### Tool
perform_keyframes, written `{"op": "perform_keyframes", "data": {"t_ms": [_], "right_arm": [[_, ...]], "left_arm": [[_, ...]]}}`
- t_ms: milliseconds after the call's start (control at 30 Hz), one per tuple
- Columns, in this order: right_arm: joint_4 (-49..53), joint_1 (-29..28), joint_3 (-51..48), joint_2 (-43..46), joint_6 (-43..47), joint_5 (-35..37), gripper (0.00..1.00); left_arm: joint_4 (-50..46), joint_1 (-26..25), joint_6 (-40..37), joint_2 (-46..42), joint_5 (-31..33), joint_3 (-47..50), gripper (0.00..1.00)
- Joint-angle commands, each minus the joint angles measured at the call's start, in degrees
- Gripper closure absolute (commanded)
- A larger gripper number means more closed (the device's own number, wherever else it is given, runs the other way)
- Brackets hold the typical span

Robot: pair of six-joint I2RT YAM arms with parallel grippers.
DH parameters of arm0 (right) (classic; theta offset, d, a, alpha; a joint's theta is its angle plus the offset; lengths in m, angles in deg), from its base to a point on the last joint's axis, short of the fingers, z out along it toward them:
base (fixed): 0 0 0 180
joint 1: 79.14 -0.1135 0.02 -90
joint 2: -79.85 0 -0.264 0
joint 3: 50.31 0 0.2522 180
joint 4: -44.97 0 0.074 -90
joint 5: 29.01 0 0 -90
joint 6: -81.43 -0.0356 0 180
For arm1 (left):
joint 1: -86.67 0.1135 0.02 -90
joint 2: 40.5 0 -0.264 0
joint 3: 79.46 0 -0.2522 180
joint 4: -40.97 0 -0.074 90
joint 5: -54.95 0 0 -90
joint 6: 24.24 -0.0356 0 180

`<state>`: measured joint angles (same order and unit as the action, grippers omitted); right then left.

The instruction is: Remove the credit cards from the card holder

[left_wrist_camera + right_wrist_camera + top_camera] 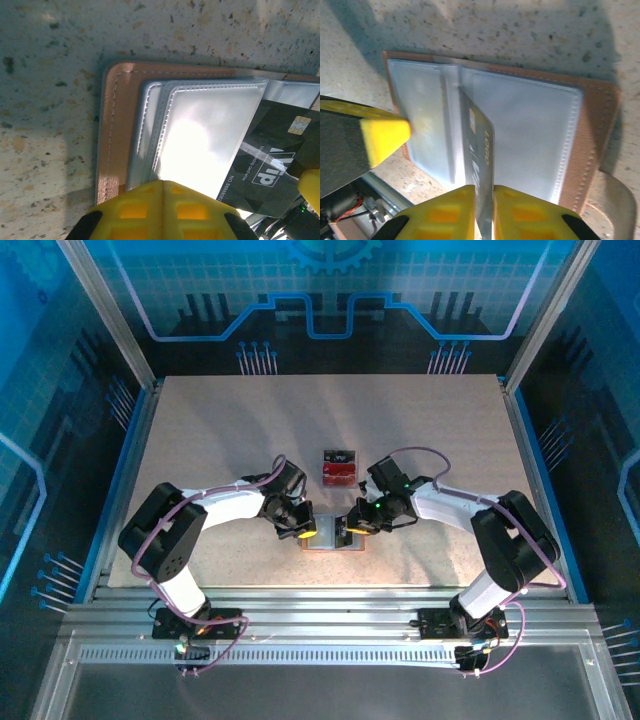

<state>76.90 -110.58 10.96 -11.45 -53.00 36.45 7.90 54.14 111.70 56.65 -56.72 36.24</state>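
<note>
The card holder point(329, 545) lies open on the table between both grippers, its tan-brown rim point(114, 131) framing pale clear sleeves point(530, 125). My right gripper point(483, 189) is part open around a dark credit card point(480, 145) with a chip and yellow lettering. The card stands on edge, tilted up out of the centre fold. From the left wrist that same dark card point(280, 155) sticks out at the right. My left gripper point(164, 184) is shut, with its yellow tips pressing down on the holder's left sleeve. In the top view the two grippers point(300, 530) point(350, 528) face each other across the holder.
A small pile of red cards with a dark one point(338, 468) lies just beyond the holder. The speckled tabletop point(200, 430) stretches wide on every side. Metal rails point(320, 610) run along the near edge, by the arm bases.
</note>
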Motion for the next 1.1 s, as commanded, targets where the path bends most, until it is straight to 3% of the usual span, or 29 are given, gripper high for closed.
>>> {"op": "perform_keyframes", "data": {"t_ms": [0,800,1067], "right_arm": [[-3.0,-0.1,-1.1,0.4,-2.8,-2.9,0.83],[3.6,-0.5,2.5,4.3,-0.8,0.6,0.90],[9.1,0.3,8.4,3.8,3.1,2.2,0.91]], "left_arm": [[-3.0,-0.3,-1.0,0.2,1.8,-0.6,0.99],[-4.9,0.1,-1.4,-3.8,2.7,-2.3,0.94],[-4.3,1.7,-1.5,-6.5,3.0,-1.1,0.89]]}}
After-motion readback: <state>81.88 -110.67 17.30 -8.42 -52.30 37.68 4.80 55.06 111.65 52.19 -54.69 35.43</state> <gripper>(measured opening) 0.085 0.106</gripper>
